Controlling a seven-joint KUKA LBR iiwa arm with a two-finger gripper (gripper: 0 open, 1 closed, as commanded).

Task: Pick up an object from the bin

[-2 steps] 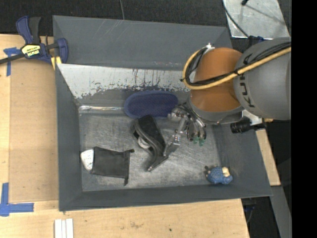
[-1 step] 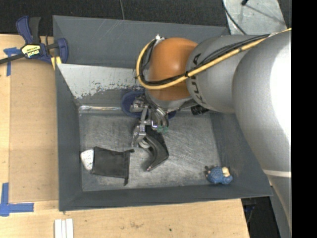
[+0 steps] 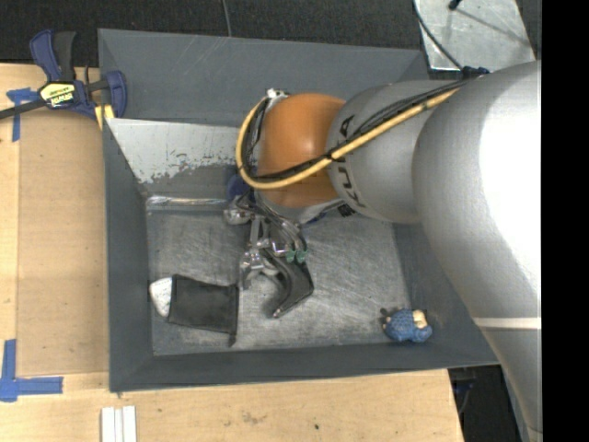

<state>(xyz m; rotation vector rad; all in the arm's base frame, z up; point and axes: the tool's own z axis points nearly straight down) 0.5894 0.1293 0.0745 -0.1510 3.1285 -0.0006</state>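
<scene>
Robotics laboratory or test cell, by the evidence. A heavy silver industrial arm [image 3: 460, 155], with an orange wrist cover [image 3: 294, 145] and yellow-and-black cables [image 3: 386, 122] run along it, leans into a scuffed grey metal bin [image 3: 129, 284].

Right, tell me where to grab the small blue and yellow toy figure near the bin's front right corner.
Grip the small blue and yellow toy figure across its blue middle, coming straight down from above. It lies lengthwise along the bin's front wall, and with that sloped wall close, a sideways approach would probably be blocked.
</scene>
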